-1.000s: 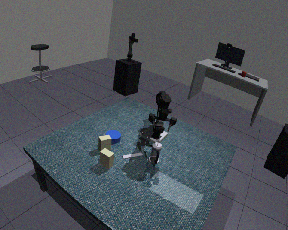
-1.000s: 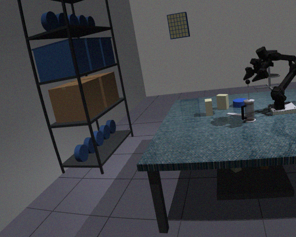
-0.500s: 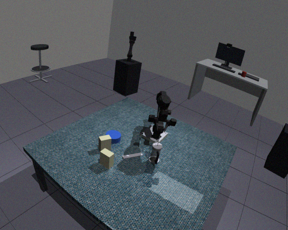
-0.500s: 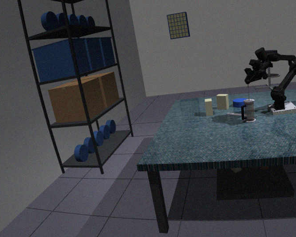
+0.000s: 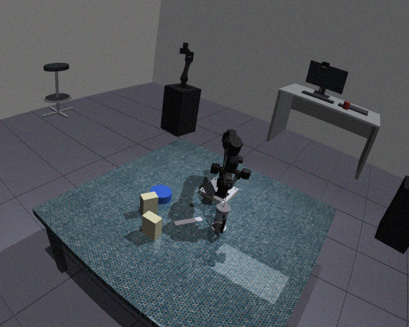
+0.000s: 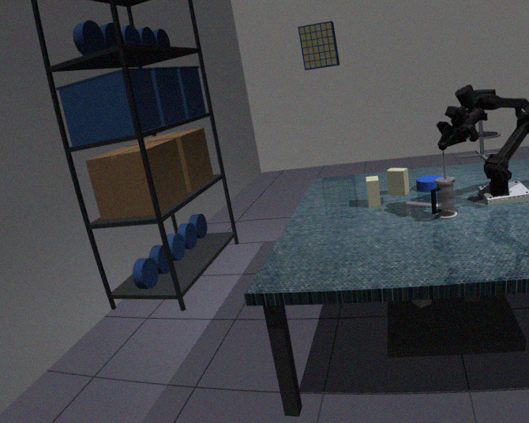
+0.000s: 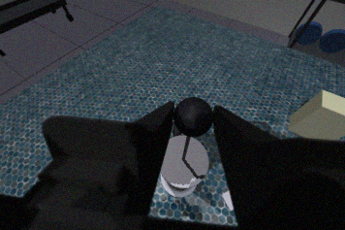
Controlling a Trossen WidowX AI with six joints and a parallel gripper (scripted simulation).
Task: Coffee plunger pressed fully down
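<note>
Black and round, the knob (image 7: 193,116) sat pinched between the two fingers of the gripper (image 7: 193,117), which pressed on it from either side. Below it a thin rod (image 6: 443,164) ran down to the lid of the press (image 6: 446,196), which stood upright on the table (image 6: 369,255) just in front of the arm's base (image 6: 506,193), with its dark handle (image 6: 434,201) turned away from the base. The rod was still standing tall, so the plunger looked unpressed.

The press seemed light and narrow-footed, likely to slide or tip on the tiled top if any sideways force reached it. Its rod looked stiff but slender, so a push off its axis could lever the whole vessel over. The knob was the sensible hold: smooth and spherical, it might slip out of flat fingers, so a firm grip across its widest part and a straight downward push appeared safest. Two cream blocks (image 6: 385,185), a blue disc (image 6: 426,182) and a flat strip (image 5: 187,221) lay nearby, apart from the press.
</note>
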